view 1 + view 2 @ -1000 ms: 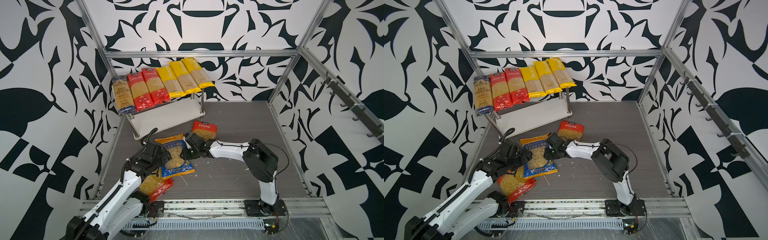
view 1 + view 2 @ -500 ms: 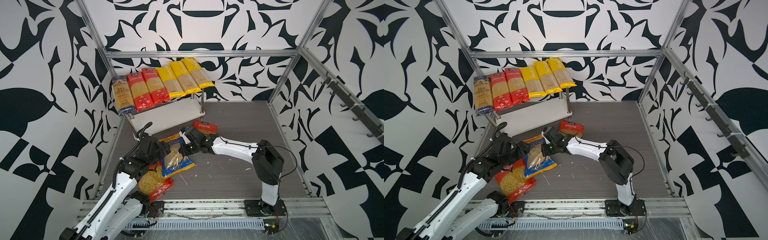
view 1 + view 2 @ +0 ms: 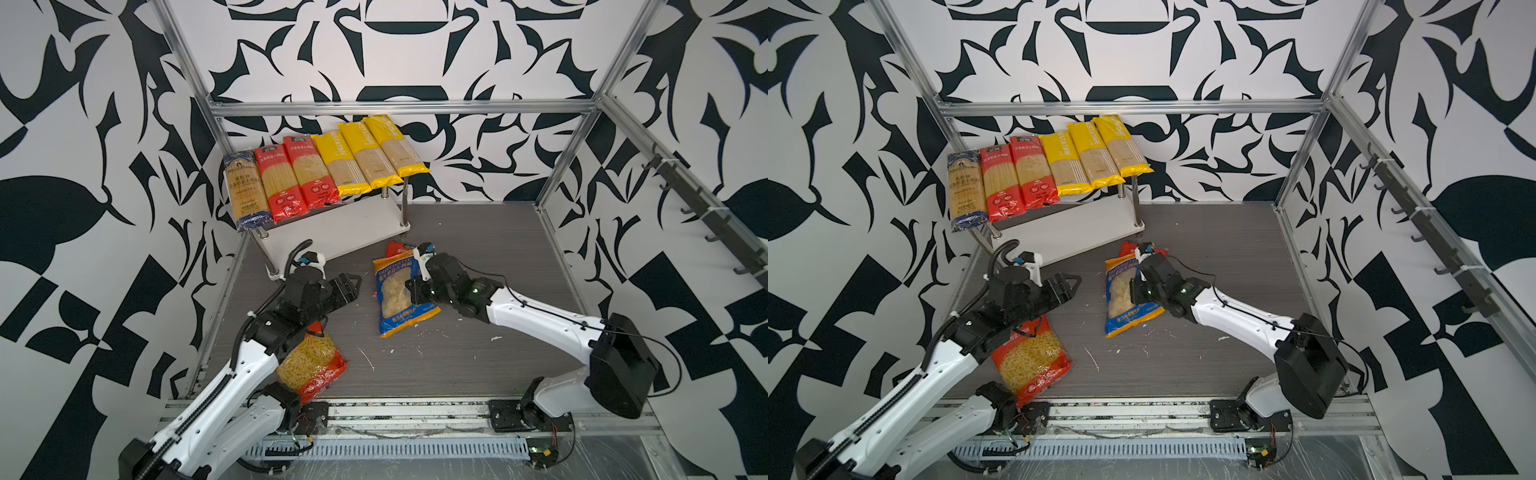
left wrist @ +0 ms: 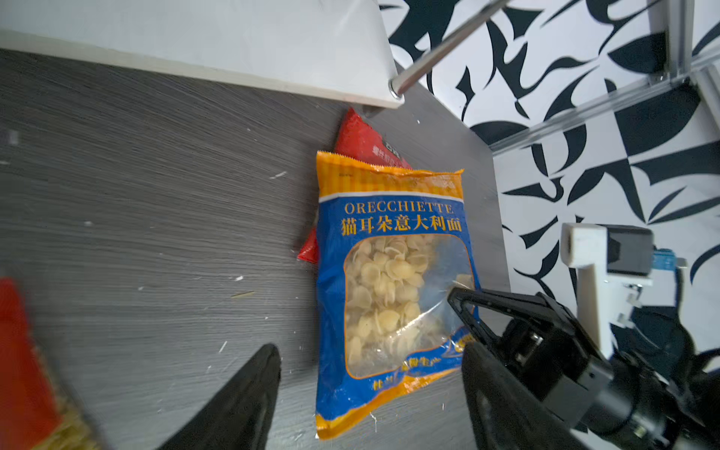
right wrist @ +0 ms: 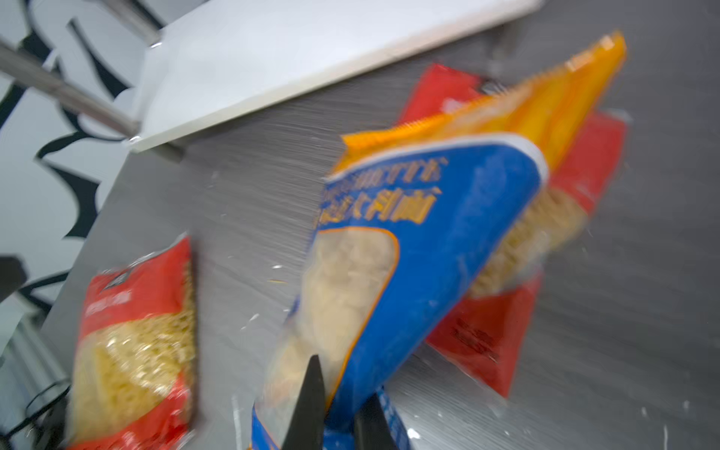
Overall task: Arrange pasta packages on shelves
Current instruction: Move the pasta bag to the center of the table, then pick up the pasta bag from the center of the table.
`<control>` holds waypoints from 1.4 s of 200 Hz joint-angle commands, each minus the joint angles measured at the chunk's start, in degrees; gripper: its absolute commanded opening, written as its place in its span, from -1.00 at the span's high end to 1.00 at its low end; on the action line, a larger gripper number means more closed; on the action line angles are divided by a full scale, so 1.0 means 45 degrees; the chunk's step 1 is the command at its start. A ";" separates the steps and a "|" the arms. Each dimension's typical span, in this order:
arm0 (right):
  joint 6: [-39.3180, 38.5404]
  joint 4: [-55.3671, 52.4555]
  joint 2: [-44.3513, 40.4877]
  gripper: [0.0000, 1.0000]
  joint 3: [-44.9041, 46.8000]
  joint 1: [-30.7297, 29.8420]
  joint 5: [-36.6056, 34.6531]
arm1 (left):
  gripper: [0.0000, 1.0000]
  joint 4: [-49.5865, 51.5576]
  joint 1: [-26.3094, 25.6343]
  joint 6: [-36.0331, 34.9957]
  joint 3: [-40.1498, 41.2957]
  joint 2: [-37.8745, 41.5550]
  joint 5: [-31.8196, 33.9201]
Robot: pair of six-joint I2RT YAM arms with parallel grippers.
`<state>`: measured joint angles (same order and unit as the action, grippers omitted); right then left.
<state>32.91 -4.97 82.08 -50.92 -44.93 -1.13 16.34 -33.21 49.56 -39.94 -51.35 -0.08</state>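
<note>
A blue-orange short-pasta bag (image 3: pixel 399 299) (image 3: pixel 1125 291) with a clear window is in the middle of the floor, tilted, and partly covers a red-orange bag (image 3: pixel 398 248) (image 5: pixel 487 331). My right gripper (image 3: pixel 415 286) (image 5: pixel 339 389) is shut on the blue bag's edge. My left gripper (image 3: pixel 351 286) (image 4: pixel 368 350) stands open to the left of that bag (image 4: pixel 389 292), touching nothing. Another red-orange bag (image 3: pixel 311 365) (image 3: pixel 1030 361) lies under my left arm. Several spaghetti packs (image 3: pixel 324 170) fill the top tier of the shelves (image 3: pixel 340 232) (image 3: pixel 1067 237); the lower board is bare.
Aluminium frame rails (image 3: pixel 399 108) and patterned walls enclose the grey floor (image 3: pixel 478 257). A metal shelf post (image 4: pixel 440 46) stands near the bags. Pasta crumbs are scattered on the floor near the front rail (image 3: pixel 415 411).
My right gripper has closed on the blue bag and carried it right, away from my left gripper and over the red-orange bag. My left gripper stayed open.
</note>
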 commanded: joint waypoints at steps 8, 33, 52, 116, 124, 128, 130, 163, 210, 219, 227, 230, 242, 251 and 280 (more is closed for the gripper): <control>0.1631 0.2598 -0.0130 0.99 0.0888 0.0051 0.0206 | -0.56 -0.1746 -0.0913 0.0560 0.0894 -0.1191 -0.0199; 0.2243 0.1695 0.0009 0.68 0.0976 0.1130 0.2329 | -0.58 -0.2609 -0.0959 0.1012 0.1752 -0.1593 -0.0571; 0.1984 0.1131 0.0096 0.37 0.0995 0.2038 0.3900 | -0.61 -0.3599 -0.0959 0.1216 0.2424 -0.1647 -0.0810; 0.0517 -0.0858 0.0549 -0.19 -0.0253 0.2939 0.4912 | -0.64 -0.5867 -0.0531 0.0544 0.2875 -0.3555 -0.2176; 0.0484 -0.0841 0.0741 -0.21 -0.0343 0.2943 0.4899 | -0.63 -0.6170 -0.0398 0.0361 0.2842 -0.3860 -0.2406; 0.0499 -0.0796 0.0839 -0.21 -0.0380 0.2951 0.4899 | -0.62 -0.6302 -0.0345 0.0297 0.2816 -0.4035 -0.2483; 0.0515 -0.0747 0.0894 -0.21 -0.0398 0.2942 0.4908 | -0.62 -0.6344 -0.0322 0.0271 0.2786 -0.4115 -0.2522; 0.0505 -0.0386 0.1558 -0.22 -0.0618 0.2925 0.4827 | -0.55 -0.6853 -0.0242 -0.0298 0.2148 -0.5993 -0.3514; 0.0514 -0.0026 0.2029 0.09 -0.0699 0.2913 0.4967 | -0.45 -0.7354 -0.0237 -0.0720 0.1560 -0.7625 -0.4106; 0.0570 0.0175 0.2073 0.19 -0.0611 0.2912 0.5042 | -0.40 -0.7481 -0.0237 -0.0720 0.1468 -0.7826 -0.4290; 0.0645 0.0370 0.2089 0.29 -0.0536 0.2909 0.5117 | -0.36 -0.7565 -0.0256 -0.0773 0.1402 -0.7957 -0.4433; 0.0670 0.0454 0.2091 0.34 -0.0508 0.2913 0.5170 | -0.34 -0.7580 -0.0256 -0.0778 0.1382 -0.7989 -0.4455; 0.0811 0.0866 0.2074 0.52 -0.0364 0.2912 0.5375 | -0.23 -0.7638 -0.0276 -0.0837 0.1357 -0.8012 -0.4561; 0.0935 0.1170 0.2016 0.65 -0.0254 0.2913 0.5524 | -0.15 -0.7644 -0.0276 -0.0922 0.1357 -0.7969 -0.4620; 0.1271 0.1964 0.1732 0.89 -0.0042 0.2909 0.6039 | 0.20 -0.7312 -0.0322 -0.1292 0.1339 -0.7572 -0.4688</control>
<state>37.39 -3.09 91.92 -51.27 -31.57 23.31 -16.45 -34.46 45.74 -32.77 -86.76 -19.88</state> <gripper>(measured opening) 0.088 0.456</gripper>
